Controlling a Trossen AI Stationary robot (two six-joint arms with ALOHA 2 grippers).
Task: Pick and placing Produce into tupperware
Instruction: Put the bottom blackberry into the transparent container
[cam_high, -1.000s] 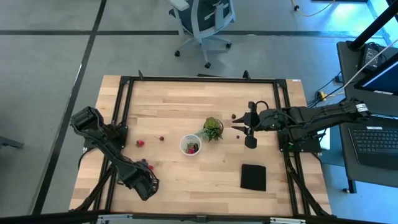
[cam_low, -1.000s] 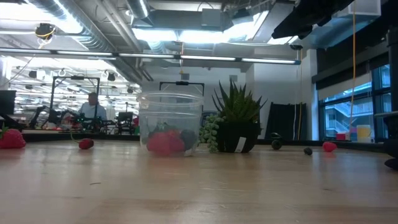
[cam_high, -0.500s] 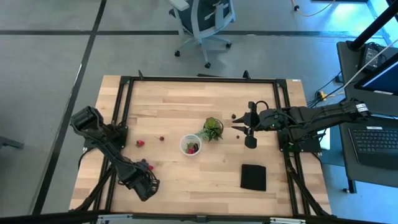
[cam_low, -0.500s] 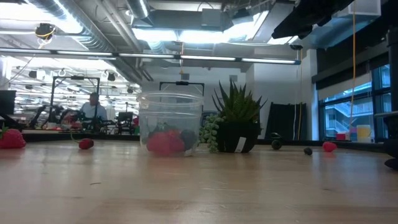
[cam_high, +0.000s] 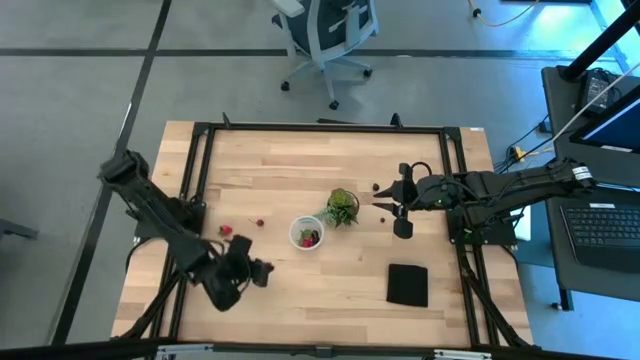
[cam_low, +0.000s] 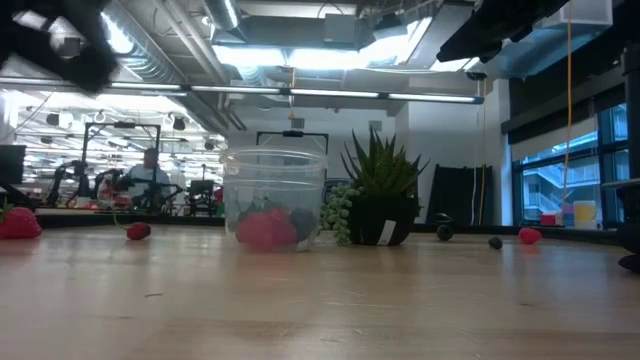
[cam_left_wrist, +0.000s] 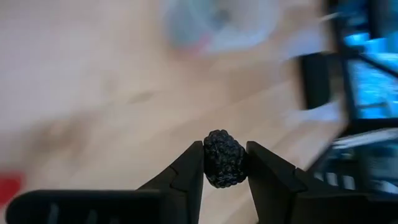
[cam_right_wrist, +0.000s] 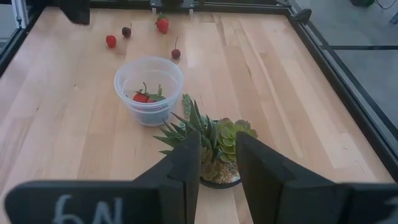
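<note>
Clearly the left gripper (cam_left_wrist: 225, 163) has its two dark fingers (cam_left_wrist: 186, 177) clamped on a dark, bumpy berry (cam_left_wrist: 224, 158), pinched at its sides with most of the fruit standing proud of the tips. Seen from above, that gripper (cam_high: 262, 272) hangs over the table (cam_high: 300, 165) toward its front-left corner, with the white tub (cam_high: 306, 233) near it, nearer the middle of the table. The tub (cam_right_wrist: 148, 88) already holds some red and dark fruit.

On the bare wood, two red pieces (cam_high: 226, 230) (cam_high: 260, 222) lie to the tub's left, and a few more small pieces (cam_high: 375, 186) lie beyond the green plant (cam_high: 341, 207), which stands just beside the tub on its right. A black square (cam_high: 407, 284) lies near the front-right corner.

The right gripper (cam_high: 392, 203) hangs close to the plant's right side; its wrist view shows its fingers (cam_right_wrist: 189, 163) apart with nothing between them.

The risks look plain. The berry is round and held only by a narrow pinch, so a quick swing could roll it out before it is over the tub. Letting go off-centre could bounce it off the rim. The tub looks light, so a finger catching its wall could tip it and spill what is inside. The plant beside it leaves little room on that side.
</note>
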